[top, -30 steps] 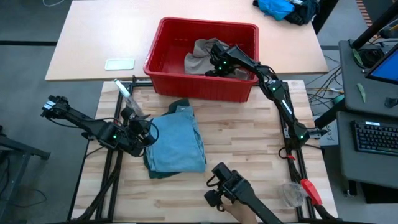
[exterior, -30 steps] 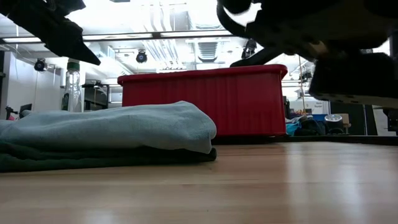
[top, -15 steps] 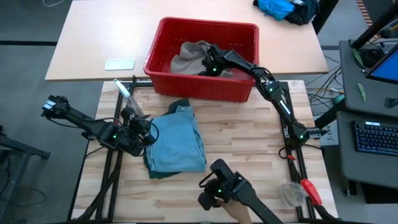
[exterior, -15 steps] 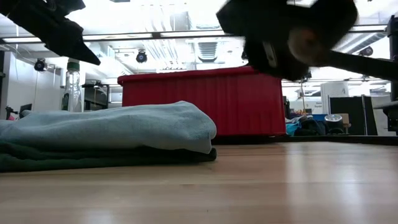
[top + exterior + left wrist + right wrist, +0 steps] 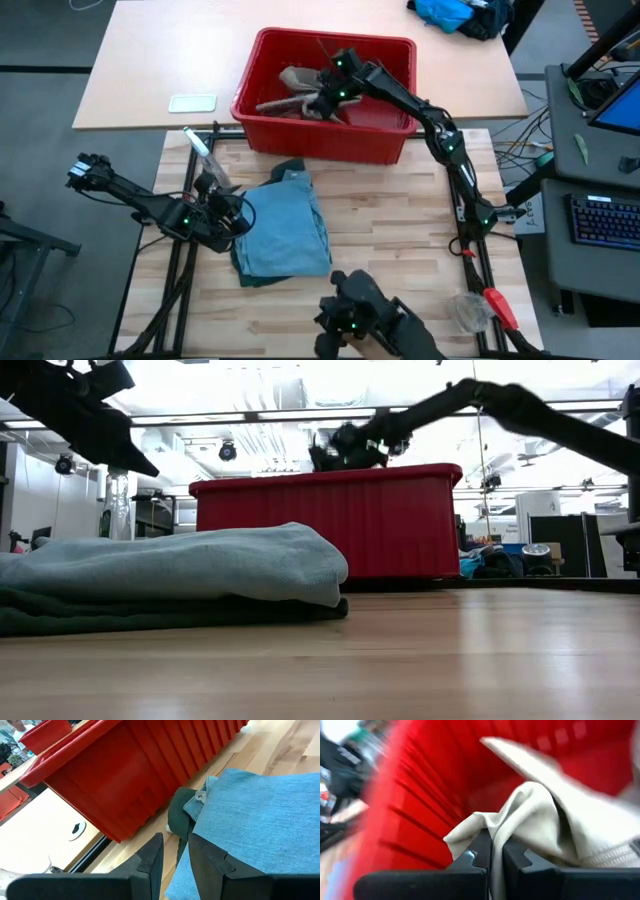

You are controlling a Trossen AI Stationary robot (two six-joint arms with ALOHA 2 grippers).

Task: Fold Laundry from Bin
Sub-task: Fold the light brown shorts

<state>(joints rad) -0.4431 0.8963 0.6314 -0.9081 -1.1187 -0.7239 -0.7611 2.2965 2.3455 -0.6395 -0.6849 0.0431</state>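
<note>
The red bin [image 5: 262,112] stands at the table's far edge. Over it my right gripper [image 5: 327,92] is shut on the khaki piece of laundry [image 5: 292,92], raised to about rim height, as the low view shows [image 5: 338,450]. A folded stack, light blue denim [image 5: 288,225] on dark green shorts [image 5: 181,812], lies flat on the table in front of the bin. My left gripper [image 5: 237,215] hovers at the stack's left edge, its fingers [image 5: 152,857] a narrow gap apart with nothing between them. My right gripper pinches a bunched fold of the khaki piece [image 5: 496,822] between its two fingers. The fingers slant down into the bin from the table's right. The cloth spreads away from the fingers, and its far parts [image 5: 272,101] trail slack toward the bin's left wall.
A dark device with a person's hand behind it [image 5: 352,318] sits at the near edge. A pale table [image 5: 150,60] behind holds a small flat object [image 5: 192,102] and a bright blue heap [image 5: 445,12]. Bare wood lies right of the stack.
My right gripper, low in the bin's right half a second ago, has taken hold of the khaki piece, tipped up and risen toward the bin's left, drawing the cloth up off the bin's floor. The device at the near edge has shifted left.
</note>
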